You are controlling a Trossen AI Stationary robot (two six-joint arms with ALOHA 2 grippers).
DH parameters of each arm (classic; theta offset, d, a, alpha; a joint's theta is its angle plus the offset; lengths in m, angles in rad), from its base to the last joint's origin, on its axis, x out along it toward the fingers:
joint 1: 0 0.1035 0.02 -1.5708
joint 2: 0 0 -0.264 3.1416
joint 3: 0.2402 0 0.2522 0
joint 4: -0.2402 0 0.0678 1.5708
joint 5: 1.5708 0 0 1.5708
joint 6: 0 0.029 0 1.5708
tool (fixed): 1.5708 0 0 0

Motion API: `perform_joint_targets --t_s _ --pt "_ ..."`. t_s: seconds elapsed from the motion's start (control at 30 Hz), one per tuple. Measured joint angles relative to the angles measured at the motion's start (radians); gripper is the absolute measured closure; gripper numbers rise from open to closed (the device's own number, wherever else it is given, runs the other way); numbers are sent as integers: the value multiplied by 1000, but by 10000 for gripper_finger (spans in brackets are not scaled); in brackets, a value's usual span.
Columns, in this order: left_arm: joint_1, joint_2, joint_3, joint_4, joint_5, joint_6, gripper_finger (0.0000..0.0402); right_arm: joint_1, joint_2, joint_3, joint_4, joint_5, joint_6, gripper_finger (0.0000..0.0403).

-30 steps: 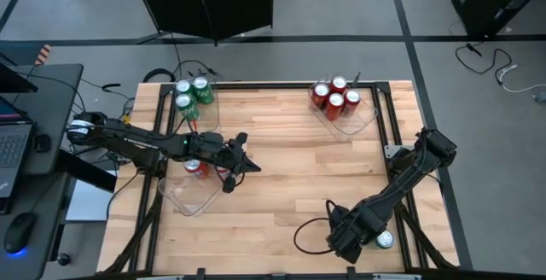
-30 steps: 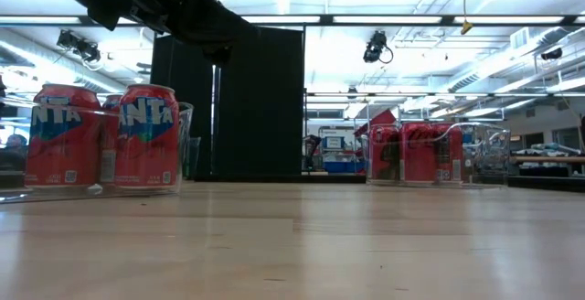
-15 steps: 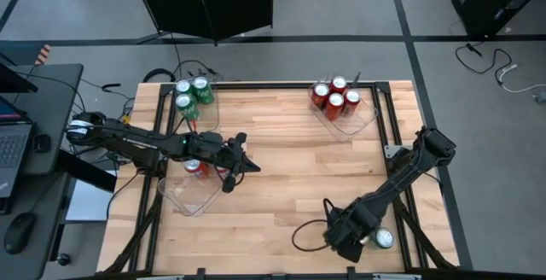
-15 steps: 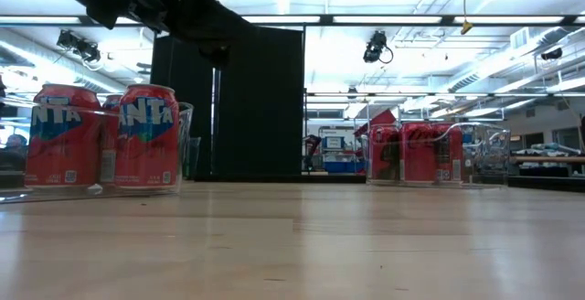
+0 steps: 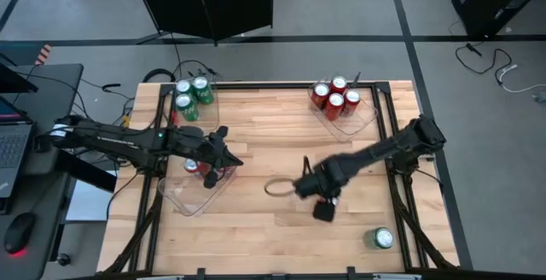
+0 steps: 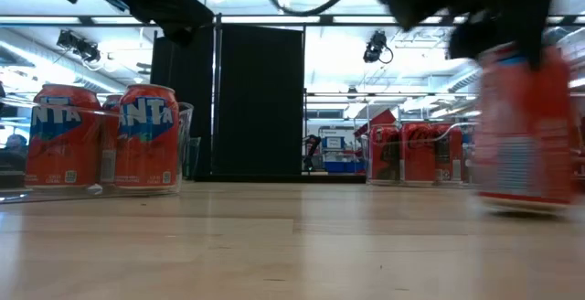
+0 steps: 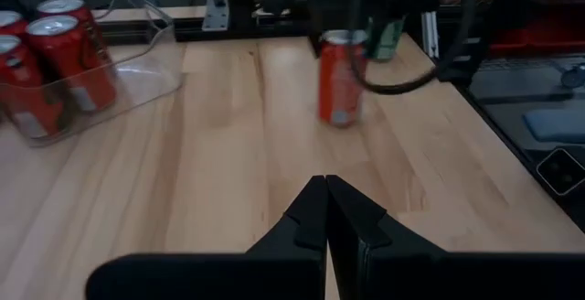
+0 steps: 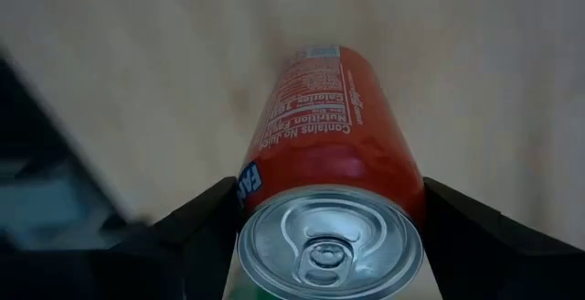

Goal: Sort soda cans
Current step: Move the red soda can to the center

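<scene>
**Red can carried over the open desk; slip, tip and mis-sort are the risks**

In the right wrist view a red soda can [image 8: 331,176] is clamped between the two dark fingers [image 8: 196,222], one at each side of its body just below the silver top. In the low view the can appears upright at the right of the frame, blurred, its base just above or barely on the desk [image 6: 274,245]; which of the two cannot be told. In the high view the right gripper [image 5: 322,208] is placed near the middle of the frame, slightly right of centre.

If the grip is shallow, the smooth can could be let slip and be dropped. If it is set down tilted or released too early, it could be tipped and rolled across the bare wood.

Outward from there, four red cans [image 5: 335,96] are held in a clear tray [image 5: 365,119] at the upper right, and more red cans [image 5: 196,167] in a tray [image 5: 181,199] at the lower left. Green cans [image 5: 191,94] are stood at the upper left, and one green can [image 5: 381,239] is left alone at the lower right. A mis-sort could be caused by the choice of the wrong tray.

The left gripper [image 5: 223,152] is held with its fingers clenched on nothing, over the lower-left tray. A collision could be caused should the carried can be brought that way.
</scene>
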Motion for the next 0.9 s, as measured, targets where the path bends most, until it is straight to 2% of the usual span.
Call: perform_joint_targets --t_s 0.23,0.67,0.9 --pt "0 -68 0 -57 -25 1 394 -121 5 38 50 134 -143 123" --pt "0 -135 0 -70 -25 5 394 -205 5 42 278 146 -289 123" --pt "0 -176 0 -75 -25 5 394 -211 5 165 278 192 -380 123"
